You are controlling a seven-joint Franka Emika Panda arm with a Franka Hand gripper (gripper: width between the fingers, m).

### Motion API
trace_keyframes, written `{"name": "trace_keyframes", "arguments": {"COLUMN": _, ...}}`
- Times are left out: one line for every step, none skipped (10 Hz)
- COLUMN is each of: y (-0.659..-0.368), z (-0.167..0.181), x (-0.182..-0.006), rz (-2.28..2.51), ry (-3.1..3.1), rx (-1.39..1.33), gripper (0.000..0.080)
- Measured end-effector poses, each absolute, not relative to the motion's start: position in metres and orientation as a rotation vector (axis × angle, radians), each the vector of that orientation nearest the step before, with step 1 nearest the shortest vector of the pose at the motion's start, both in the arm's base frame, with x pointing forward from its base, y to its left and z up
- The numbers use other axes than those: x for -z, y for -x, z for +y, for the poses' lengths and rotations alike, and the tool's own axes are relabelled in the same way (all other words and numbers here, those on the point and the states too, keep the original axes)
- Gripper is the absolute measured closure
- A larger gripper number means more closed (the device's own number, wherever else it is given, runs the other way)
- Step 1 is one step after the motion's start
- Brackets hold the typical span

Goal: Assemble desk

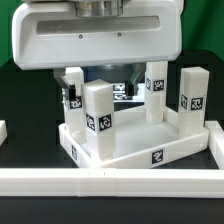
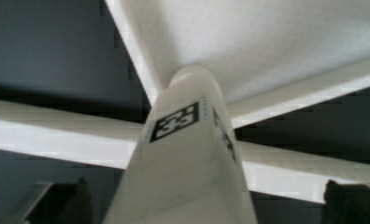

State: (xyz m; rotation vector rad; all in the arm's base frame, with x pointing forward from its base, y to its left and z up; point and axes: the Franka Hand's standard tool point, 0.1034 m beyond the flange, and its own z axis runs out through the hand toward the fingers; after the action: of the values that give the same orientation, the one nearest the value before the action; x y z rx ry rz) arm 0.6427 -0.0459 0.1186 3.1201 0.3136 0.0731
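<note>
The white tabletop (image 1: 120,140) lies upside down with four tagged white legs standing in its corner sockets: front left (image 1: 98,120), back left (image 1: 72,90), back right (image 1: 156,85) and right (image 1: 192,95). My gripper (image 1: 97,70) hangs just above the left legs, and its fingertips are hard to make out there. In the wrist view one tagged leg (image 2: 185,140) rises from the tabletop corner (image 2: 253,50) up between my fingers (image 2: 57,200). The gripper (image 2: 203,205) is open, with a gap on each side of the leg.
The long white border rail (image 1: 100,182) runs along the front and up the exterior view's right (image 1: 214,145). It also crosses behind the leg in the wrist view (image 2: 57,125). The table is black.
</note>
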Motion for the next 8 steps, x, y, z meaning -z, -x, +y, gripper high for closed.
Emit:
{"name": "trace_keyframes", "arguments": {"y": -0.6428, "z": -0.0459, "x": -0.1189, "rz": 0.373, "ry": -3.112, "rx": -0.073, "gripper": 0.0150}}
{"name": "trace_keyframes", "arguments": {"y": -0.6427, "z": -0.0468, "x": -0.1190, "rz": 0.476, "ry": -3.089, "rx": -0.068, "gripper": 0.0150}}
{"name": "trace_keyframes", "arguments": {"y": -0.6425, "z": -0.0472, "x": -0.1188, "rz": 0.507, "ry": -3.081, "rx": -0.066, "gripper": 0.0159}}
{"name": "trace_keyframes", "arguments": {"y": -0.6423, "z": -0.0474, "x": -0.1183, "rz": 0.495, "ry": -3.083, "rx": -0.065, "gripper": 0.0159}}
{"name": "trace_keyframes", "arguments": {"y": -0.6422, "z": -0.0476, "x": -0.1179, "rz": 0.475, "ry": -3.087, "rx": -0.064, "gripper": 0.0319}}
{"name": "trace_keyframes", "arguments": {"y": -0.6420, "z": -0.0478, "x": -0.1175, "rz": 0.457, "ry": -3.090, "rx": -0.063, "gripper": 0.0512}}
{"name": "trace_keyframes", "arguments": {"y": -0.6419, "z": -0.0480, "x": -0.1174, "rz": 0.457, "ry": -3.090, "rx": -0.063, "gripper": 0.0512}}
{"name": "trace_keyframes", "arguments": {"y": -0.6419, "z": -0.0480, "x": -0.1173, "rz": 0.449, "ry": -3.091, "rx": -0.063, "gripper": 0.0511}}
